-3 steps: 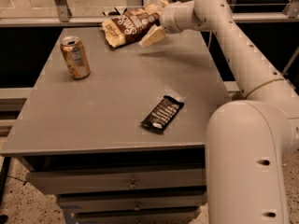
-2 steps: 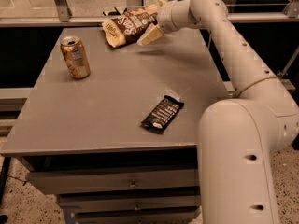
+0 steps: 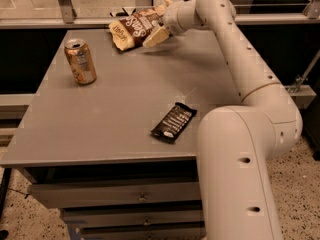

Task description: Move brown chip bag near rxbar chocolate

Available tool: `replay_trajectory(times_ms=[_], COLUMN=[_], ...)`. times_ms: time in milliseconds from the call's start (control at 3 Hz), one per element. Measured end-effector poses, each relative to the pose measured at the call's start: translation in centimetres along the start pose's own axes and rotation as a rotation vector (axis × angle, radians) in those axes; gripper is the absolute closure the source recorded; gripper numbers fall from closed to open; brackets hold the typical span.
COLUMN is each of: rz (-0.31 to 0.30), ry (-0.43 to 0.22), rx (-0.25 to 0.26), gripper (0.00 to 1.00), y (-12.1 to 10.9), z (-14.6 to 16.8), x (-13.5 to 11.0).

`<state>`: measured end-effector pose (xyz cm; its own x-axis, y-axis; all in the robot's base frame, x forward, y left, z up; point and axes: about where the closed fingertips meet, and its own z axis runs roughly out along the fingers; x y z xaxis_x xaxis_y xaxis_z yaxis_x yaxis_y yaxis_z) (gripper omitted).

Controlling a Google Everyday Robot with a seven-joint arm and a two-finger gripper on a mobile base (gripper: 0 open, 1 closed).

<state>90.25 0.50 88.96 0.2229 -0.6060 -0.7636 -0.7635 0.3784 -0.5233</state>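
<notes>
**Tool starting to close on the bag at the counter's far edge**

The cream, smooth-shelled arm (image 3: 240,59) rises in a thick column just right of the rxbar chocolate (image 3: 174,122). It bends at a rounded elbow and stretches away beyond the bar, with its wrist turned left. The tool (image 3: 155,25) sits far behind the bar, and its pale wedge-shaped fingers (image 3: 154,36) are only starting to close on the right end of the brown chip bag (image 3: 131,28). The bag is crinkly, with a dark brown centre, white lettering and tan ends, and it is well apart from the bar. The bar is flat and rectangular in a glossy black wrapper, lying on the matte grey counter (image 3: 125,99). A golden metal soda can (image 3: 80,61) stands upright, far left of the bar.
</notes>
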Motion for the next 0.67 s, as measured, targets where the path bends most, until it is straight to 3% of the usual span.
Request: replay_trajectory(times_ms=[333, 667], rz=[0.005, 0.017], ry=[0.000, -0.001], rx=[-0.016, -0.024], gripper=[0.17, 0.41], y=[0.30, 0.39], z=[0.85, 1.15], x=[-0.03, 0.19])
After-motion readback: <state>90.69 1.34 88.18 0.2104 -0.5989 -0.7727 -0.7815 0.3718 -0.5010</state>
